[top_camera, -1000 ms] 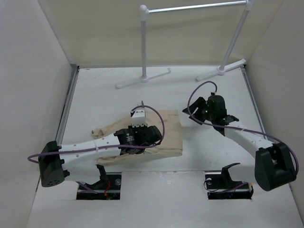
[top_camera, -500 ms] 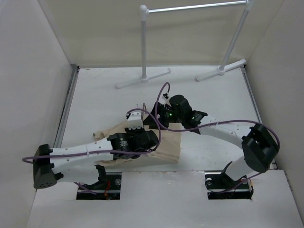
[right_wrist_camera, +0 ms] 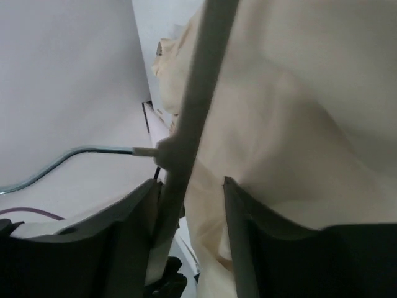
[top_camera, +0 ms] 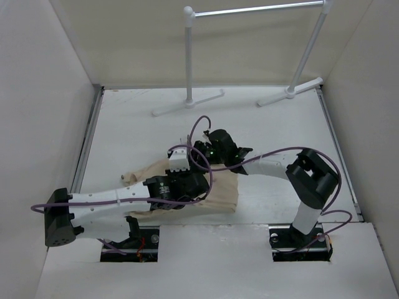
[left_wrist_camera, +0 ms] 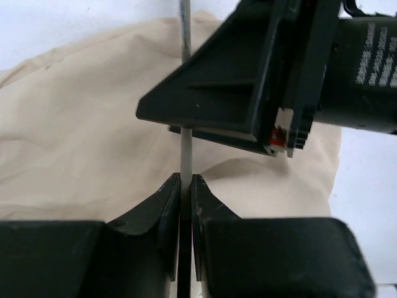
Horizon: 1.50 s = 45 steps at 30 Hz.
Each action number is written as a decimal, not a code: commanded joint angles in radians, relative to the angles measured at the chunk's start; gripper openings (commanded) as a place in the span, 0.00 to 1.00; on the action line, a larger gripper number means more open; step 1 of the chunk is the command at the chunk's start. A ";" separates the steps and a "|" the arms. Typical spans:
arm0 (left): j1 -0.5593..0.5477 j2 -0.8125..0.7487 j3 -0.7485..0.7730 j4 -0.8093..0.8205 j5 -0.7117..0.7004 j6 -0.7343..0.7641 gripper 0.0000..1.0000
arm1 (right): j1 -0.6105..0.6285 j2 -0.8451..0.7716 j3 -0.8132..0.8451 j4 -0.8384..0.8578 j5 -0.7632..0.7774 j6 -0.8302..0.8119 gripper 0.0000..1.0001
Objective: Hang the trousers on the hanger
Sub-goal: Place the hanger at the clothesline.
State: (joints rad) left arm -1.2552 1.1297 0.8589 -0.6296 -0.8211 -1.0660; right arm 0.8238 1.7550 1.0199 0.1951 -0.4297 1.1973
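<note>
A: Left wrist view. The left gripper is seen clamped tight on the hanger. The thin grey wire is pinched between the fingertips and runs straight up to 12 o'clock.

B: Trousers?

A: The trousers are seen spread under the wire, from 9 to 3 o'clock.

B: Right wrist view?

A: The right gripper is seen parted, nothing squeezed. The wire passes between the fingers from 7 to 12 o'clock, lying against the 7 o'clock finger. A gap is left to the other finger. Beige cloth fills 12 to 5 o'clock.

B: Top view?

A: The trousers are laid mid-table, partly covered by the left arm. Both grippers are met at the cloth's 12 o'clock edge, the right one at 3 o'clock of the left. The wire can barely be made out here. A white rack is stood at 12 o'clock, well apart.
</note>
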 commanded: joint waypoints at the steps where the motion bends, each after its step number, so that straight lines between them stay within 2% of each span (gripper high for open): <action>1: -0.005 -0.005 -0.003 0.028 -0.044 -0.009 0.00 | 0.018 -0.005 0.069 0.079 -0.018 0.028 0.41; 2: -0.005 -0.005 -0.004 0.030 -0.044 -0.009 0.00 | 0.018 -0.012 0.069 0.082 -0.011 0.030 0.32; 3: -0.005 -0.005 -0.008 0.033 -0.044 -0.011 0.00 | 0.018 -0.023 0.066 0.090 0.006 0.030 0.28; 7: 0.003 -0.014 -0.020 0.047 -0.039 -0.012 0.02 | 0.015 -0.089 0.055 0.096 0.042 0.030 0.19; 9: 0.009 -0.028 -0.023 0.060 -0.039 -0.011 0.09 | 0.001 -0.123 0.058 0.096 0.052 0.031 0.17; 13: 0.020 -0.103 -0.037 0.099 -0.035 0.001 0.34 | -0.045 -0.189 0.089 0.089 0.059 0.044 0.16; 16: 0.018 -0.212 -0.049 0.111 -0.047 0.011 0.43 | -0.074 -0.209 0.112 0.076 0.055 0.045 0.16; 22: 0.000 -0.456 -0.048 0.097 -0.110 0.044 0.43 | -0.137 -0.223 0.184 0.024 0.045 0.028 0.15; 28: 0.107 -0.561 0.026 0.122 -0.116 0.153 0.46 | -0.197 -0.236 0.275 -0.064 0.035 -0.004 0.13; 33: 0.288 -0.493 0.083 0.183 0.022 0.276 0.47 | -0.225 -0.252 0.359 -0.216 0.057 -0.045 0.11; 36: 0.403 -0.420 0.111 0.212 0.169 0.284 0.47 | -0.235 -0.273 0.420 -0.334 0.103 -0.093 0.11; 40: 0.559 -0.332 0.114 0.329 0.397 0.284 0.47 | -0.275 -0.282 0.540 -0.486 0.166 -0.162 0.12; 45: 0.652 -0.223 0.135 0.436 0.572 0.271 0.46 | -0.389 -0.218 0.764 -0.661 0.178 -0.237 0.11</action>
State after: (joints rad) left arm -0.6300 0.8814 0.9398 -0.3149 -0.4114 -0.8104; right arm 0.4973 1.5520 1.6295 -0.4328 -0.3012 1.0443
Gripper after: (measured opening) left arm 0.464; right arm 0.199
